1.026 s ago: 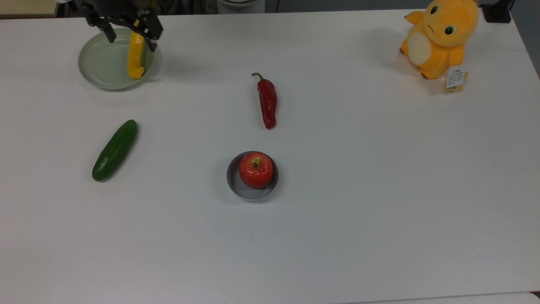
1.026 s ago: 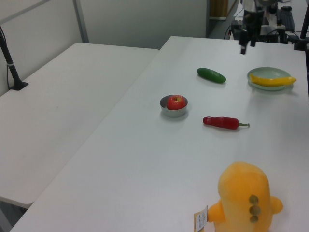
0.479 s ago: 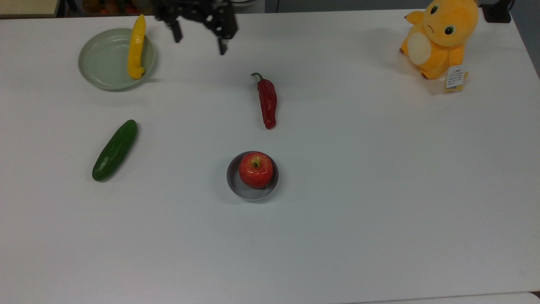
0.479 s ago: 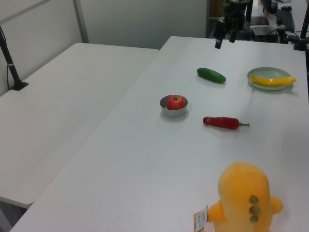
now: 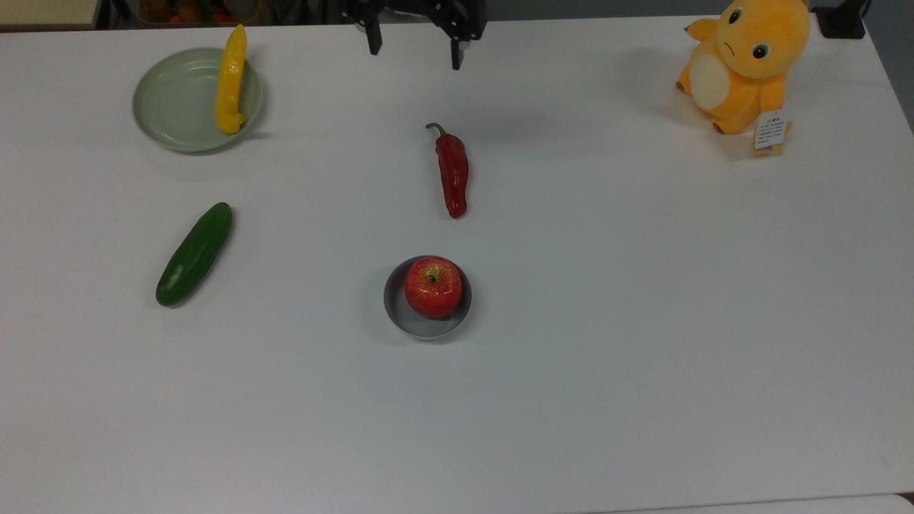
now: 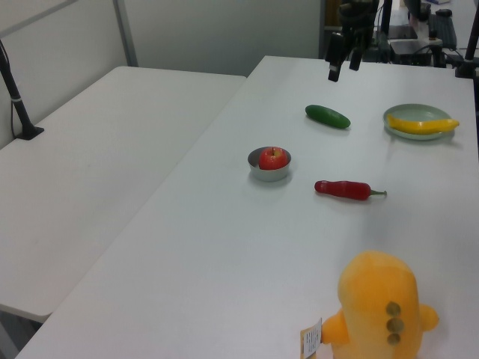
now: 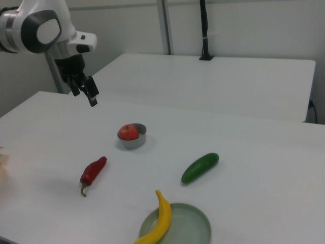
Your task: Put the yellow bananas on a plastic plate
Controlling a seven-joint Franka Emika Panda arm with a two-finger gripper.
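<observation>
Up at about ten o'clock on the surface point(image 5: 643, 321) in the top view, the yellow banana lies across the plastic plate point(image 5: 171, 107), one end overhanging its rim, so the placing looks done. It is one slim, curved, bright-yellow fruit. The gripper point(image 5: 415, 48) hangs near twelve o'clock, well apart, fingers point(image 5: 455, 53) spread wide and empty.

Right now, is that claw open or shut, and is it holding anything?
Claw: open, holding nothing, up above the table's far edge in the top view. The banana lies on the plate.
</observation>
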